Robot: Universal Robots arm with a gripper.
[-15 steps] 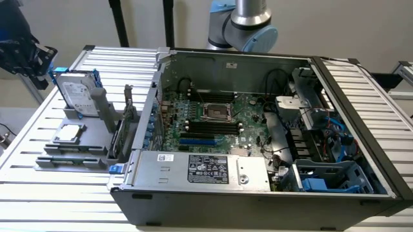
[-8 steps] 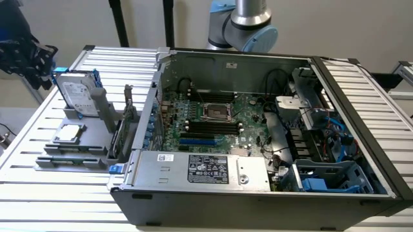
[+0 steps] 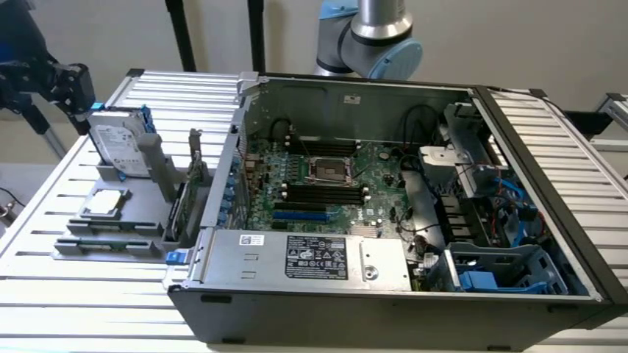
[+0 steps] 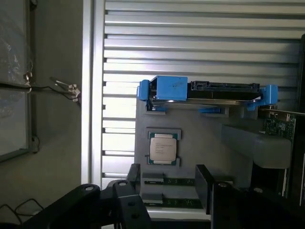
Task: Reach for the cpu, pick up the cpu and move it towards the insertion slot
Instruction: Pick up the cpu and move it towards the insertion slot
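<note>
Tool (image 4: 167,171) spread wide; cpu (image 4: 163,148) in grey holder (image 4: 202,138).

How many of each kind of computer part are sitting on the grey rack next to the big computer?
hard drive: 1
cpu: 1
memory sticks: 2
green circuit card: 1
Total: 5

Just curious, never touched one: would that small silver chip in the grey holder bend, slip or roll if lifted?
The cpu looks flat and metal-topped, so probably stiff and light. Lying flat in the grey holder, it shouldn't roll. Its smooth top may be slippery.
</note>
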